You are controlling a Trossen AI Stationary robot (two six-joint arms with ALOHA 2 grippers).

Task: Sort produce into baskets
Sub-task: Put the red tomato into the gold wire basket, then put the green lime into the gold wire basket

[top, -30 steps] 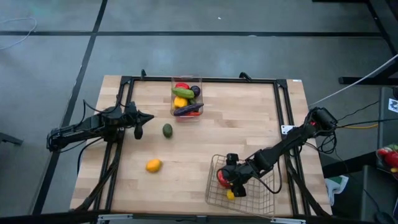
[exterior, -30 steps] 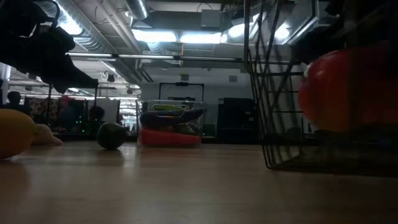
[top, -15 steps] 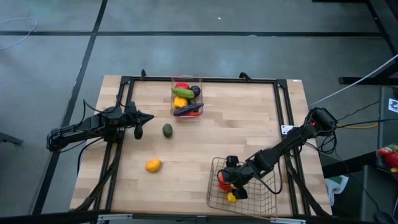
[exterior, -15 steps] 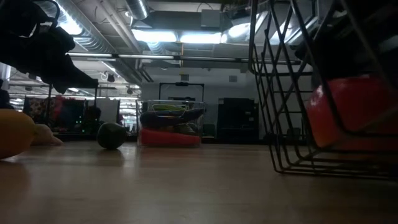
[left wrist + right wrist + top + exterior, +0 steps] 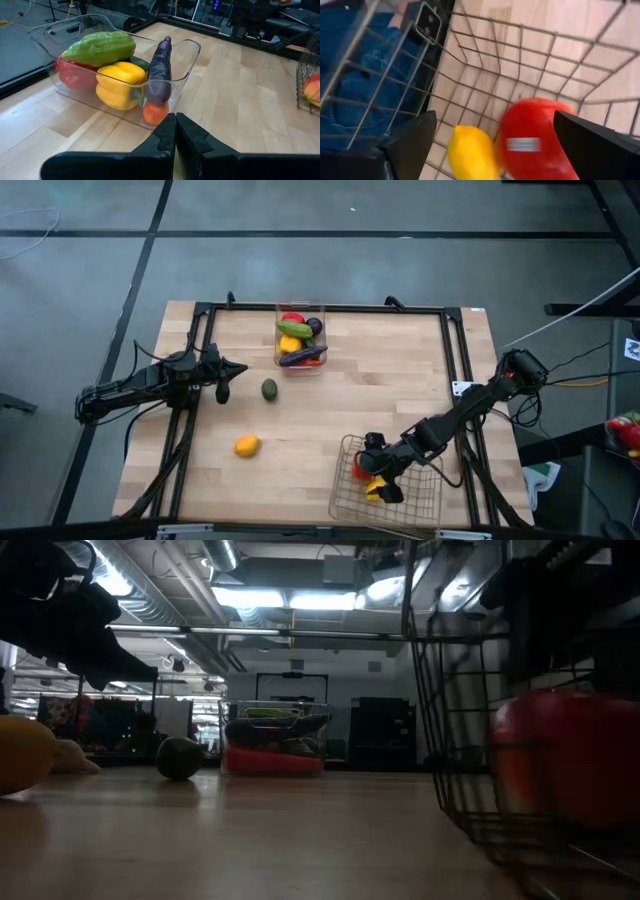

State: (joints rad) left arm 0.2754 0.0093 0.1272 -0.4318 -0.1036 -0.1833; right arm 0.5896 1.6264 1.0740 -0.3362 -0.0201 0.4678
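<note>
A clear bin (image 5: 300,338) at the table's far middle holds a green, a yellow, a red and a purple piece; it also shows in the left wrist view (image 5: 117,75). A dark green fruit (image 5: 269,389) and a yellow-orange fruit (image 5: 247,445) lie loose on the table. The wire basket (image 5: 345,498) stands at the near right with a red fruit (image 5: 535,140) and a yellow lemon (image 5: 472,152) on its floor. My right gripper (image 5: 378,478) is open inside the basket, above these two. My left gripper (image 5: 222,383) is shut and empty, left of the green fruit. My right gripper reaches down into the wire basket with its fingers (image 5: 410,135) spread wide above the red fruit and the lemon. I cannot tell whether it touches the wires or the fruit.
Black frame rails (image 5: 205,380) run along the table's left, far and right sides. Bare wood (image 5: 390,380) lies between the bin and the basket. In the low view the basket's wires (image 5: 450,740) stand close at the right.
My right gripper has gone a little toward the table's near edge inside the basket. The basket has shifted slightly the same way, and the red fruit has moved with it.
</note>
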